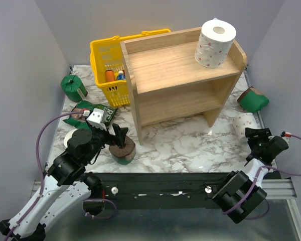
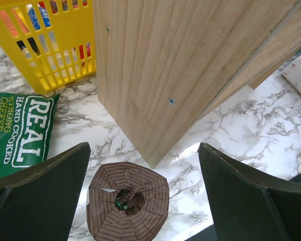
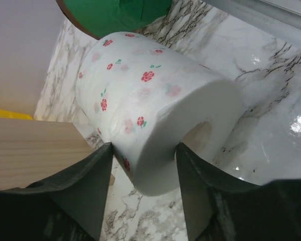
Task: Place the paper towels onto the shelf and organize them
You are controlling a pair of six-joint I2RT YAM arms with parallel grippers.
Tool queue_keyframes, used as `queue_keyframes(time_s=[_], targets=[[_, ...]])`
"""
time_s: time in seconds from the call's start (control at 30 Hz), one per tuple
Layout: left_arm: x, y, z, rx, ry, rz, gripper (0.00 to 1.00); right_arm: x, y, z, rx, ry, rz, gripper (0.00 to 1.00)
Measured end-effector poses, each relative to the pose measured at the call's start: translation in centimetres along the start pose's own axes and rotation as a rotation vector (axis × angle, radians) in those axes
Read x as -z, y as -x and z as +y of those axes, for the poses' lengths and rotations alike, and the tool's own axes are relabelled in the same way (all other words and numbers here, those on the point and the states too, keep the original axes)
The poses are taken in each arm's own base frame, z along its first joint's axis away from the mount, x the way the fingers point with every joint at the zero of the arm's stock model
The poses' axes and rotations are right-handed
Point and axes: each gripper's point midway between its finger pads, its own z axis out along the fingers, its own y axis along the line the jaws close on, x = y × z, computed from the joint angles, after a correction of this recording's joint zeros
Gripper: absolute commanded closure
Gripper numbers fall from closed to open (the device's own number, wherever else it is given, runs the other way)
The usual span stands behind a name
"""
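Paper towels point(image 1: 245, 124) sit in several places. The white roll point(image 3: 150, 100), printed with small red flowers, lies on its side on the marble table point(image 1: 180, 145) at about 4 o'clock from the shelf point(image 1: 165, 65). Its hollow core faces the right wrist camera. The right gripper point(image 3: 144, 146) is closing on it, with one finger outside the roll's near end and the other at its hollow core (the roll rests on the table).

Just past it, at 12 o'clock in the top view, a green-wrapped roll point(image 1: 253, 99) lies tilted near the table's right edge, at 3 o'clock from the shelf. A second white roll point(image 1: 215, 42) stands upright on the shelf's top tier, in the 1 o'clock corner by the raised back and side edges.

A brown-ended roll point(image 2: 128, 206) in green wrap stands on end on the table at 7 o'clock from the shelf, just off its front left corner. The left gripper point(image 2: 144, 148) hangs over it with its fingers spread wide apart, one to each side, holding nothing.

A far green roll point(image 1: 72, 86) lies at 9 o'clock, near the table's left edge. Between it and the shelf stands a yellow basket point(image 1: 103, 52) with bottles inside, just beside the shelf's left wall. A flat green bag point(image 2: 25, 130) marked "REAL" lies at 8 o'clock from the shelf, between the basket and the left gripper.
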Motion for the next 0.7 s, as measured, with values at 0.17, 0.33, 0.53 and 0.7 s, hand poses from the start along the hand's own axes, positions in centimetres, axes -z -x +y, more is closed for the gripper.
queue_keyframes(time_s=[0.17, 0.33, 0.53, 0.7], targets=[[0.0, 0.0, 0.0, 0.0, 0.0, 0.0, 0.01, 0.0, 0.2, 0.4, 0.019, 0.022, -0.009, 0.62], [0.0, 0.0, 0.0, 0.0, 0.0, 0.0, 0.01, 0.6, 0.8, 1.2, 0.086, 0.052, -0.032, 0.72], [0.1, 0.1, -0.1, 0.001, -0.005, -0.005, 0.01, 1.9, 2.8, 3.3, 0.191, 0.078, -0.078, 0.78], [0.4, 0.4, -0.2, 0.005, -0.013, -0.021, 0.01, 3.0, 4.4, 5.6, 0.256, 0.108, -0.108, 0.79]])
